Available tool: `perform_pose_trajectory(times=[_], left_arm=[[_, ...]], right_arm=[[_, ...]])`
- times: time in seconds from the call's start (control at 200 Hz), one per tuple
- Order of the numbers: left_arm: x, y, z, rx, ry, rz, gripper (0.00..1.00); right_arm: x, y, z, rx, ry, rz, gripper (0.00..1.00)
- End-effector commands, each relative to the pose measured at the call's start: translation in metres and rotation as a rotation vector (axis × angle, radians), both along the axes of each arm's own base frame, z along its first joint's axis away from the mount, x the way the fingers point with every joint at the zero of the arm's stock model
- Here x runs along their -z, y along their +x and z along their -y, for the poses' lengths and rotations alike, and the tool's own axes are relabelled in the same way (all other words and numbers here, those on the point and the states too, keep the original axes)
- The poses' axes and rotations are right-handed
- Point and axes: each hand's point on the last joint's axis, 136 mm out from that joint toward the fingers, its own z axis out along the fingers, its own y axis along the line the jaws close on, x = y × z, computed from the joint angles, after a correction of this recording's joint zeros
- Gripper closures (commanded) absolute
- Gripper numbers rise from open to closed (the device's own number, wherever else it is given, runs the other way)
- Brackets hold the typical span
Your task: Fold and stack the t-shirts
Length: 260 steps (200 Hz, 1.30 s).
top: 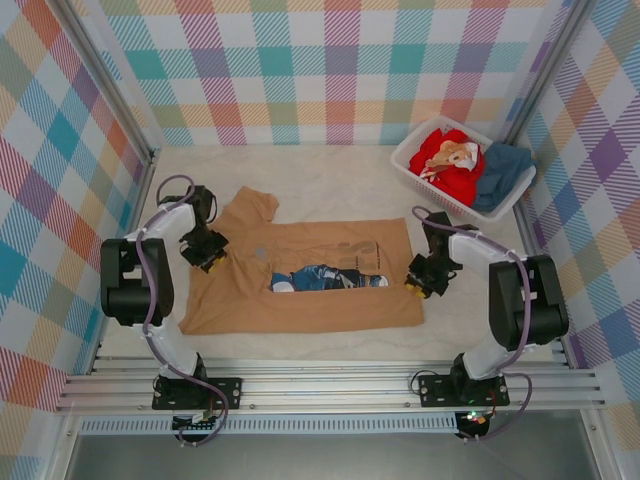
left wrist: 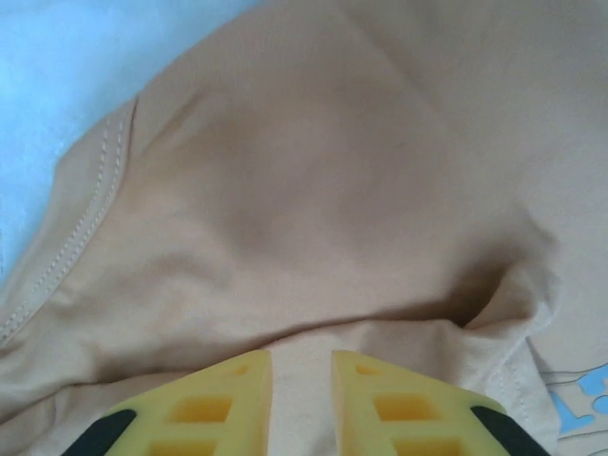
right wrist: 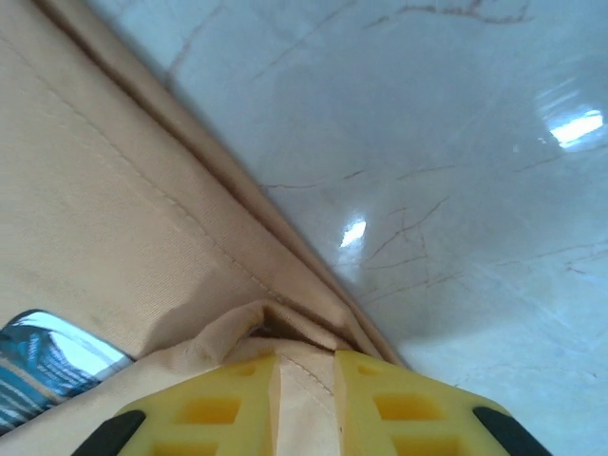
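Note:
The tan-brown t-shirt [top: 300, 285] lies spread on the table with its blue-and-white print [top: 325, 278] showing in a gap near the middle. My left gripper [top: 208, 255] is at the shirt's left side near the sleeve, and in the left wrist view its yellow fingers [left wrist: 218, 399] are apart over the tan cloth [left wrist: 304, 190]. My right gripper [top: 418, 280] is at the shirt's right edge, where its fingers [right wrist: 399, 399] are part open at the stitched hem [right wrist: 142, 218]. A red t-shirt [top: 450, 160] and a dark teal one [top: 505, 170] lie in the basket.
The white slatted basket [top: 410, 160] stands at the back right corner. Plaid walls with metal posts [top: 140, 190] close in the table on three sides. Pale marbled tabletop [right wrist: 427, 142] lies to the right of the shirt's hem.

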Motion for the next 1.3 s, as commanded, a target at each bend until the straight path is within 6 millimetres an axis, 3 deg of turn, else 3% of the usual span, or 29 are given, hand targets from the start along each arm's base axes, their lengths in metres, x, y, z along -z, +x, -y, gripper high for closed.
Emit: perform_pose_trajectory(times=[0.0, 0.065, 0.165, 0.35, 0.52, 0.675, 0.87, 1.04, 1.295], left_arm=[[-0.053, 0.046, -0.013, 0.006, 0.05, 0.225, 0.72], [-0.07, 0.073, -0.013, 0.019, 0.04, 0.303, 0.68], [-0.077, 0.116, -0.002, 0.043, -0.024, 0.364, 0.65], [-0.079, 0.188, 0.011, 0.072, -0.093, 0.508, 0.61], [-0.075, 0.229, 0.015, 0.11, -0.103, 0.55, 0.6], [-0.07, 0.245, 0.018, 0.133, -0.107, 0.571, 0.6], [-0.067, 0.249, 0.022, 0.161, -0.111, 0.571, 0.6], [-0.067, 0.25, 0.028, 0.191, -0.12, 0.574, 0.6], [-0.06, 0.256, 0.033, 0.196, -0.119, 0.561, 0.6]], right_arm=[[-0.042, 0.029, 0.005, -0.062, -0.049, 0.179, 0.75], [-0.06, 0.052, 0.007, -0.114, -0.079, 0.28, 0.71], [-0.074, 0.093, 0.003, -0.184, -0.107, 0.379, 0.68], [-0.066, 0.165, 0.007, -0.162, -0.218, 0.407, 0.66], [-0.051, 0.205, -0.001, -0.118, -0.293, 0.442, 0.64], [-0.029, 0.216, -0.004, -0.041, -0.319, 0.426, 0.63], [-0.008, 0.226, -0.002, -0.025, -0.358, 0.374, 0.63], [-0.002, 0.234, -0.005, -0.042, -0.358, 0.367, 0.64], [0.012, 0.227, -0.003, -0.047, -0.375, 0.28, 0.78]])
